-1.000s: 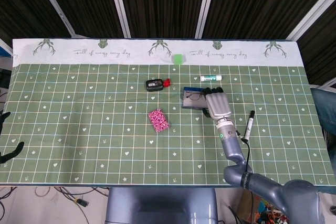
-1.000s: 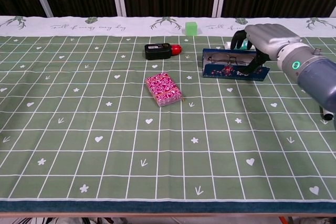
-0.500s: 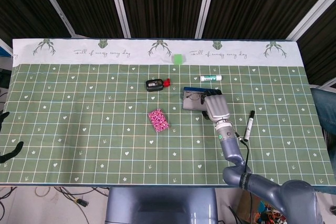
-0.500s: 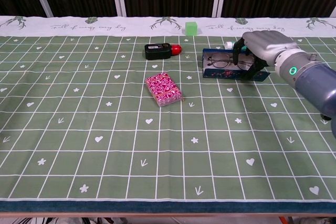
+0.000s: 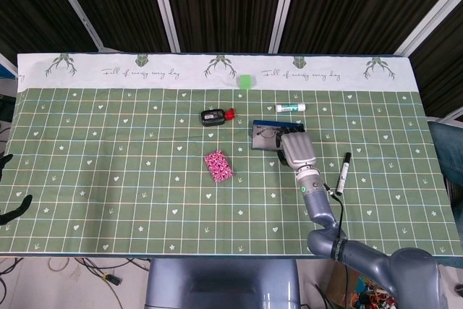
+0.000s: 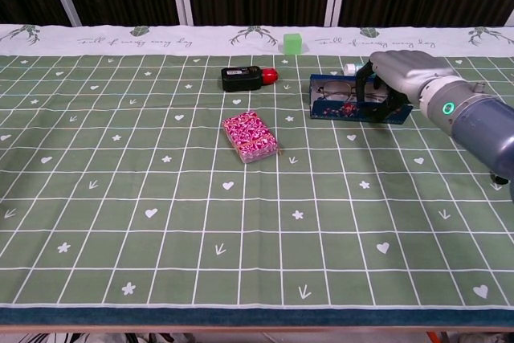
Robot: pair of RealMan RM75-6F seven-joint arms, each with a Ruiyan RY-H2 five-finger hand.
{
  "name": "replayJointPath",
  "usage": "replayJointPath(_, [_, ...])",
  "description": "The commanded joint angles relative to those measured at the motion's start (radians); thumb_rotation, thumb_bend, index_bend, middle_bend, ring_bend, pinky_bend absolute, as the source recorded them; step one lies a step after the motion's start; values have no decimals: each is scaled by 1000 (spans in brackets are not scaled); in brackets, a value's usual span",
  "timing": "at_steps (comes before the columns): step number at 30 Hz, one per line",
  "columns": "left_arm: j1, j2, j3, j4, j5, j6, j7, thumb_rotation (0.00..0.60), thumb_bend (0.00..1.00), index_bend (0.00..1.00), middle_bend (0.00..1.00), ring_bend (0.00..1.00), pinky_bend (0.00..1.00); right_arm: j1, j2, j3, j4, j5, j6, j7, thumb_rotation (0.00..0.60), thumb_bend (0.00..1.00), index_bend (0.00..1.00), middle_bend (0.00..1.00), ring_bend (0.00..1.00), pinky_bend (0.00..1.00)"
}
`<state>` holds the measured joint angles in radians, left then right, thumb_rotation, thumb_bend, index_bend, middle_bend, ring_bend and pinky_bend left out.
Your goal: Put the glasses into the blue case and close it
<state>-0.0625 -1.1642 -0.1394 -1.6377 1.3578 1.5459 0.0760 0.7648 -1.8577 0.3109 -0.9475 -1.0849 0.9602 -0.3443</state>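
- The surface (image 5: pixel 108 179) wears a green grid cloth with a white printed border; dark slatted panels stand behind.
- The glasses (image 6: pixel 344 92) lie in the open blue case (image 6: pixel 353 110).
- The right hand (image 6: pixel 399 72) rests on the case's right end, fingers (image 6: pixel 371 78) curled over its rim.
- The left hand's black fingertips (image 5: pixel 6 161) barely show at the left edge; I cannot tell their state.

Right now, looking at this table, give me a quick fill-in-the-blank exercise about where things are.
1. The glasses lie in the open ____ case.
2. The robot's ____ hand rests on that case.
3. The small cube near the back edge is ____ in color.
4. The patterned pink packet lies nearer the camera than the black device with the ____ end.

Missing words: blue; right; green; red
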Motion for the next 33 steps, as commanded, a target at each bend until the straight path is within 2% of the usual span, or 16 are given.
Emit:
replayJointPath(1, [0, 0, 0, 0, 0, 0, -1, 600, 215, 151, 0, 0, 0, 0, 2, -1, -3, 4, -4, -3, 600, 469, 543, 302, 323, 235])
replayJointPath(16, [0, 0, -1, 1, 0, 0, -2, 600, 215, 152, 0, 0, 0, -1, 1, -2, -16, 16, -1, -13, 600, 452, 633, 303, 324, 235])
replayJointPath(20, [0, 0, -1, 1, 0, 0, -3, 600, 215, 153, 0, 0, 0, -1, 5, -1, -29, 16, -1, -7, 600, 478, 664, 306, 327, 235])
replayJointPath(26, [0, 0, -1, 0, 0, -1, -4, 600, 215, 154, 0, 0, 0, -18, 46, -11, -114, -6, 12, 17, 600, 519, 688, 309, 329, 235])
replayJointPath(33, [1, 1, 0, -2, 1, 1, -6, 600, 214, 154, 0, 0, 0, -59, 127, -47, -260, -27, 45, -10, 600, 529, 688, 309, 329, 235])
